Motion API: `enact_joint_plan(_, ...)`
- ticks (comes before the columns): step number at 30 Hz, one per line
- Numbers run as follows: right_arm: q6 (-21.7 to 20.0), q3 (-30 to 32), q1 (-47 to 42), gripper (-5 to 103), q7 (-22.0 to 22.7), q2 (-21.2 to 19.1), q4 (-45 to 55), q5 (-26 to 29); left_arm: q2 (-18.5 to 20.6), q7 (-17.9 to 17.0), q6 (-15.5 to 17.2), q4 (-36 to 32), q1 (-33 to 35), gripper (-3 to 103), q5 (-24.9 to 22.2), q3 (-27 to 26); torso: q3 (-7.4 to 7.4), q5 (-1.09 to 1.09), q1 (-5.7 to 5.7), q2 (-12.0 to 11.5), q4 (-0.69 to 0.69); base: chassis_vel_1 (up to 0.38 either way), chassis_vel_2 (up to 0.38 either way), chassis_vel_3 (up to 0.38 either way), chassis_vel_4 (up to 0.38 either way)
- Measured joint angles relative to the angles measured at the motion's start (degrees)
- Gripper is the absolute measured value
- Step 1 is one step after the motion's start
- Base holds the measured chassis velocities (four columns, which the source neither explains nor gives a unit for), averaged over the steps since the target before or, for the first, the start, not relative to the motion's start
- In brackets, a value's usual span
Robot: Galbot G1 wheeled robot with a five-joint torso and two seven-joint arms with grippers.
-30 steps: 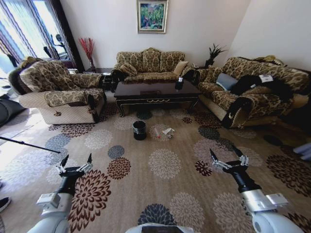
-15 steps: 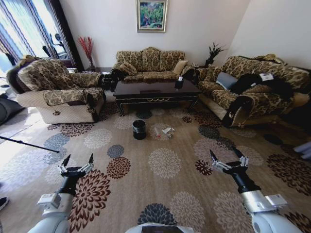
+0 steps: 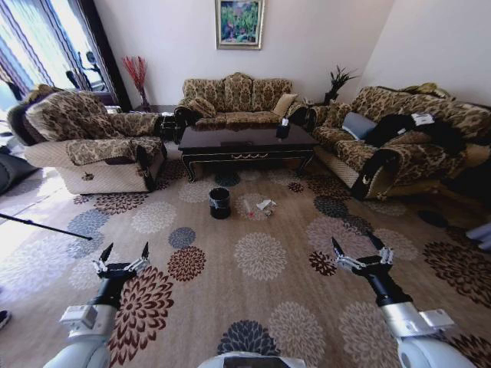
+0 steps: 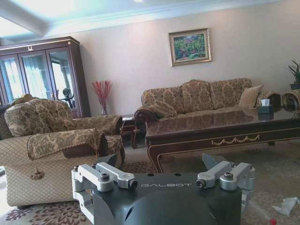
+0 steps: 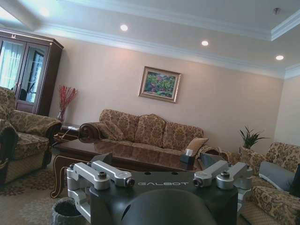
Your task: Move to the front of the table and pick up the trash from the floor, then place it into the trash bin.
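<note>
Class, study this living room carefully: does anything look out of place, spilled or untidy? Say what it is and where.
Yes: litter lies on the patterned carpet in front of the dark brown wooden coffee table. The small white and clear scraps of trash sit beside the round black trash bin, not inside it. Both open grippers, left and right, hang far short of it.

The room held one glossy dark brown wooden coffee table [image 3: 245, 141], one small round black trash bin [image 3: 219, 203], three patterned gold-brown upholstered sofas, one framed painting [image 3: 240, 23], and two open-fingered grippers.
</note>
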Motion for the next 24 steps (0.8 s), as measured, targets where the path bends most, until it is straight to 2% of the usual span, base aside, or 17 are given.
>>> enact_joint_plan(24, 1.3, -0.2, -0.3, 100, -0.1, 0.4, -0.5, -0.8, -0.2, 0.4, -0.7, 0.6, 0.5, 100, -0.1, 0.2, -3.65, 0.0, -2.82, -6.5, 0.0, 0.0, 0.0, 0.0, 0.0)
